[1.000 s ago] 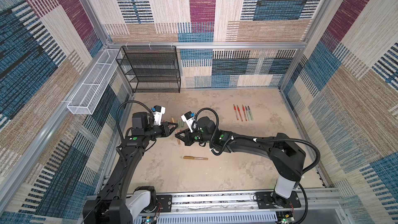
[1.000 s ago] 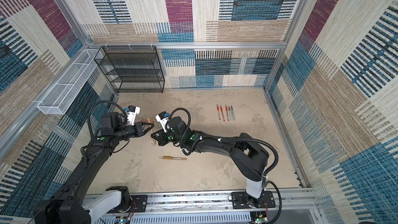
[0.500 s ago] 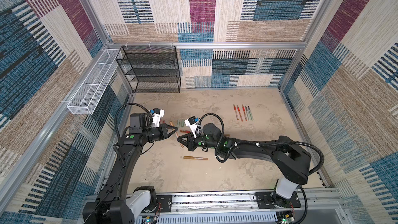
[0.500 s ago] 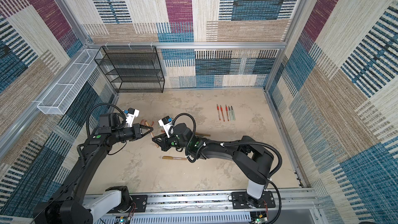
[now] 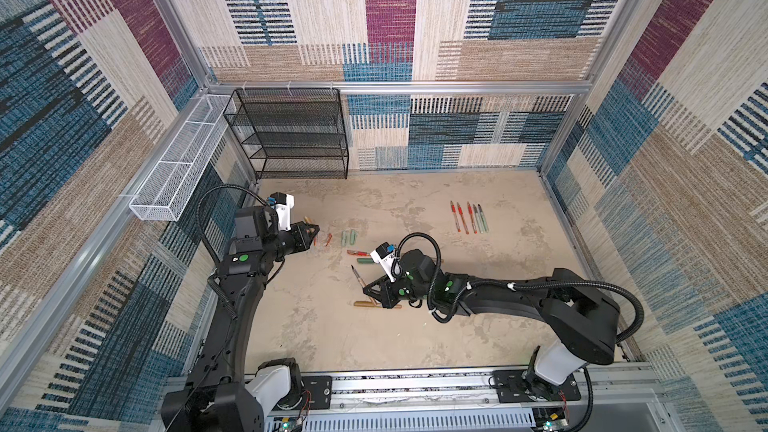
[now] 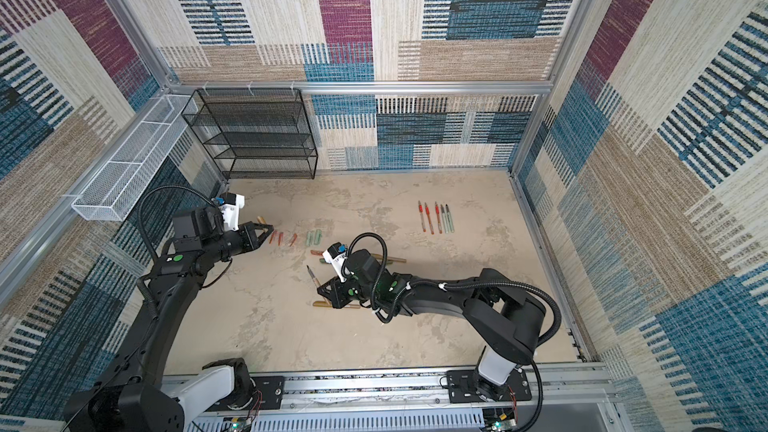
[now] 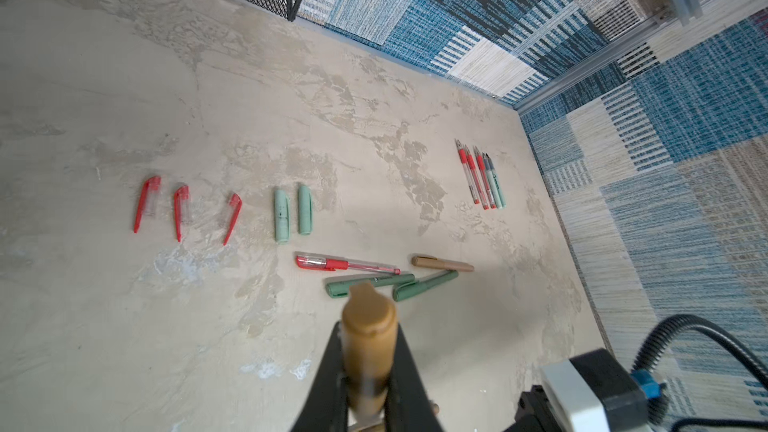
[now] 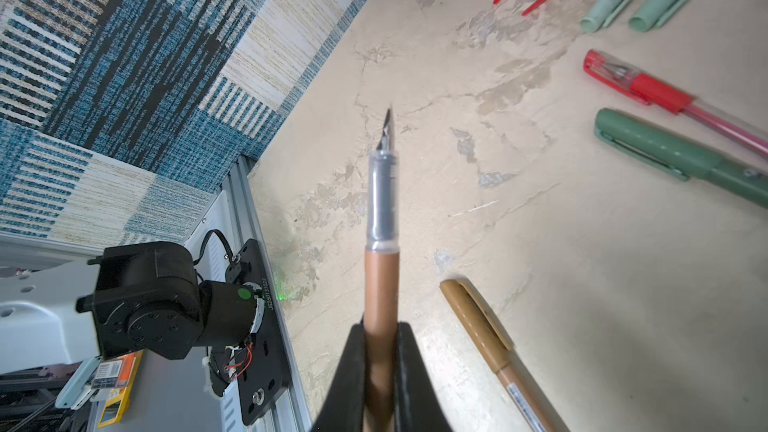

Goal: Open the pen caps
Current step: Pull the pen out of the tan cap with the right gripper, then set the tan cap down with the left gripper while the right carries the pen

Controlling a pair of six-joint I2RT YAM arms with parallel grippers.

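The floor [image 5: 316, 338] is flat and sandy, with stripy carpet walls [image 5: 390, 14] on three sides and a metal rail [image 5: 415, 384] along the front edge. There is a wide bare patch of floor between the two arms and the rail, and more at the back by the far wall. A white wire basket [image 5: 174, 176] hangs on the left wall, and a black shelf [image 5: 291, 135] stands in the back left corner. The left gripper [image 7: 368, 351] is close to the left wall, over the floor. Its jaws pinch tight on a gold cap [image 7: 368, 322], a short fat tube with a round end. Next come three red caps [image 7: 181, 209], thin with long clips, lying a little apart. Then two mint caps [image 7: 282, 214] lie side by side. Past them are pens with caps on: a red pen [image 7: 345, 264], two green pens [image 7: 370, 282] close together, and a tan pen [image 7: 442, 263]. The right gripper [image 8: 380, 351] is low near the middle. Its jaws pinch a brown pen [image 8: 381, 276] with no cap and a bare sharp tip. A gold pen [image 8: 486, 326] with its cap on lies just beside it. Far to the right, well apart, five bare pens [image 5: 467, 218] lie in a neat row.
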